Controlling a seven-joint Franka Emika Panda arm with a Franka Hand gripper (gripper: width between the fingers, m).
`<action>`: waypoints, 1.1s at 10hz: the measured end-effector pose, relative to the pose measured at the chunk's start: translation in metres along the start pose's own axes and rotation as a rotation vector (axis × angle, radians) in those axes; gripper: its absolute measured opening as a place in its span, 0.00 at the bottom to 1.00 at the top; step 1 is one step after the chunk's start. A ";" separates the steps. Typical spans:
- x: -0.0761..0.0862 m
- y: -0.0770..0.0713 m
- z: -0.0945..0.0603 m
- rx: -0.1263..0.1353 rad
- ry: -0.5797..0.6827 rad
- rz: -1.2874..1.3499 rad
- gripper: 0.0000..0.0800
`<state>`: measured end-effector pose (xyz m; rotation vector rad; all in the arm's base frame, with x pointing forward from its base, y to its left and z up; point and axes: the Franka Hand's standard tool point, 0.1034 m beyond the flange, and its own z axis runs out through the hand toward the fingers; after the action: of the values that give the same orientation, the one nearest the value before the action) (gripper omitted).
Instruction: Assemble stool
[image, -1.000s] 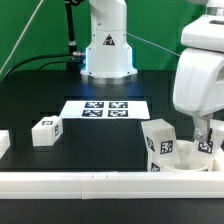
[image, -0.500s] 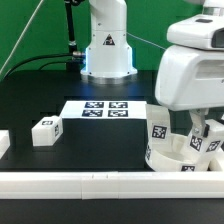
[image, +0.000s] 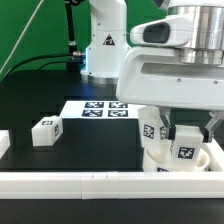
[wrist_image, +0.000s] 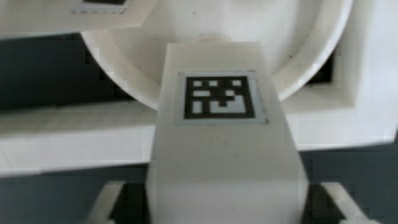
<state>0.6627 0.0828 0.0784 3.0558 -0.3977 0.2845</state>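
Note:
My gripper (image: 187, 138) is shut on a white stool leg (image: 186, 150) with a black-and-white tag. It holds the leg upright over the round white seat disc (image: 160, 160) at the exterior view's right. A second leg (image: 150, 128) stands on the seat just beside it. A third leg (image: 46, 131) lies loose on the black table to the left. In the wrist view the held leg (wrist_image: 222, 120) fills the middle between my gripper (wrist_image: 222, 198) fingers (wrist_image: 121, 196), with the seat disc (wrist_image: 116, 60) behind it.
The marker board (image: 98, 108) lies flat mid-table in front of the robot base (image: 105, 50). A long white rail (image: 70, 184) runs along the front edge. Another white piece (image: 3, 143) sits at the far left edge.
The hand has swung toward the exterior view's left over the seat. Its jaws went from open to shut on the leg.

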 end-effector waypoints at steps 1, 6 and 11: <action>0.000 0.009 0.001 0.031 -0.021 0.171 0.42; -0.003 0.025 0.002 0.018 0.005 0.503 0.42; -0.021 0.048 0.000 -0.049 -0.008 1.148 0.43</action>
<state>0.6301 0.0415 0.0753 2.3956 -2.0392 0.2625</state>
